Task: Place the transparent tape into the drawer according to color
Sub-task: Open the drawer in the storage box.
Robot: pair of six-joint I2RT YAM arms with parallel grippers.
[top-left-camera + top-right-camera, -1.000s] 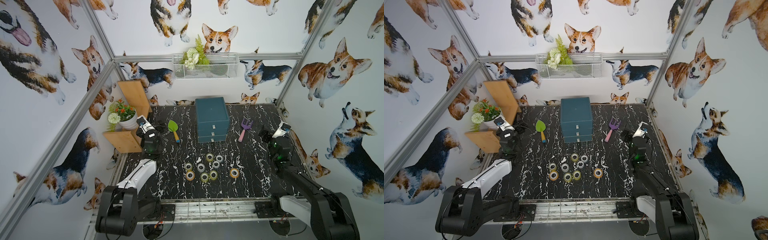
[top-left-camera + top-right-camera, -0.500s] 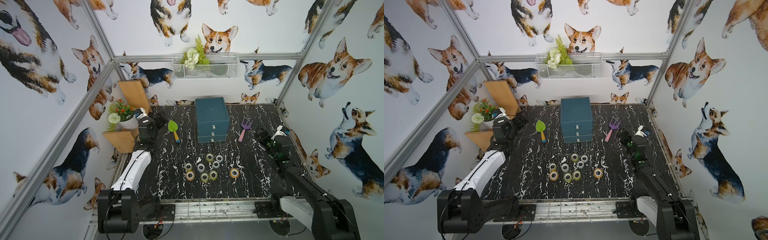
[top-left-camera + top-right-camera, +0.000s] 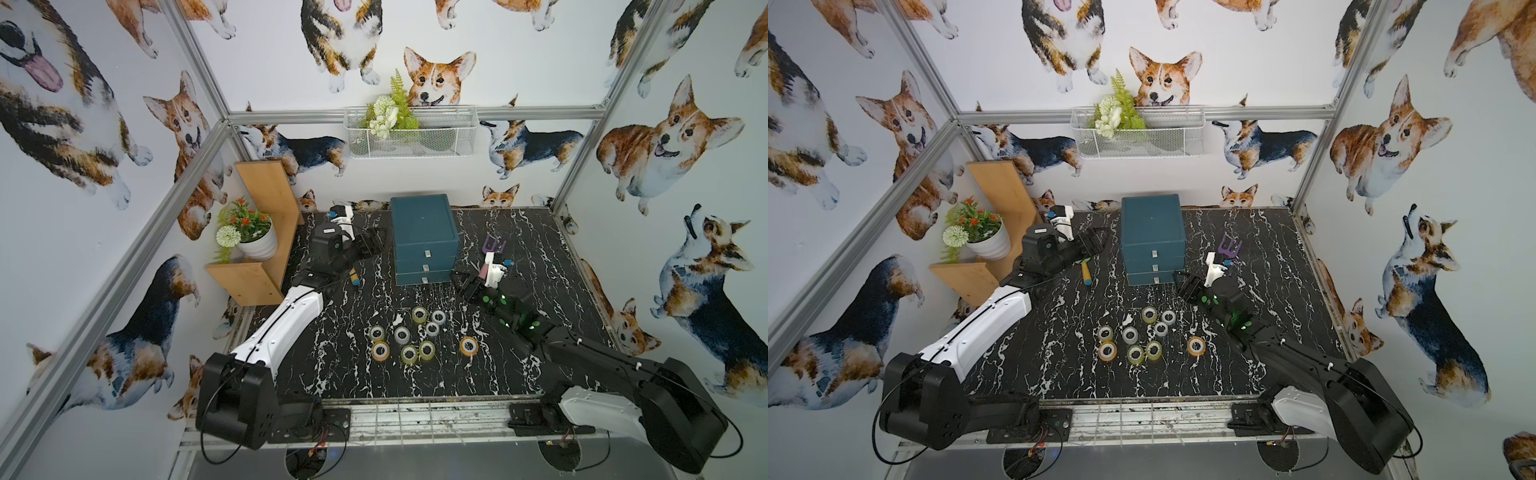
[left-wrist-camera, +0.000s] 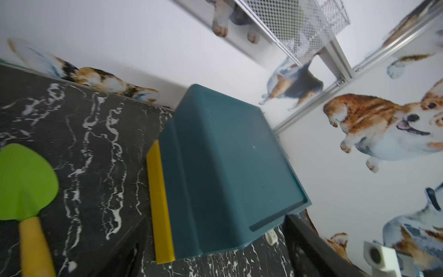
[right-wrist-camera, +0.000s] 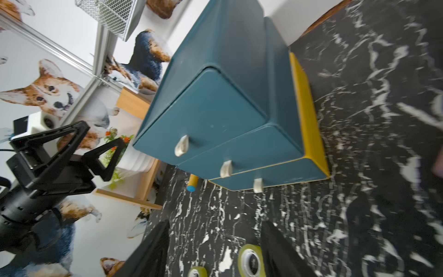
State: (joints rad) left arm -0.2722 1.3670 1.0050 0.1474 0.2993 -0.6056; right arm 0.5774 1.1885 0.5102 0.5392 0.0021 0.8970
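The teal chest stands at the back middle of the table, with all three drawers shut. Several transparent tape rolls, orange, yellow-green and clear, lie in a cluster in front of it. My left gripper is open beside the chest's left wall. My right gripper is open and empty, low by the right end of the bottom drawer. A yellow-green roll lies on the table past its fingers.
A green shovel lies left of the chest, under my left arm; its handle shows. A purple rake lies right of the chest. The wooden shelf with a potted plant fills the back left corner.
Both arms swung inward to the chest: the left gripper from the table's left edge to the chest's left wall, the right from the right side to the drawer fronts, its jaws narrowing.
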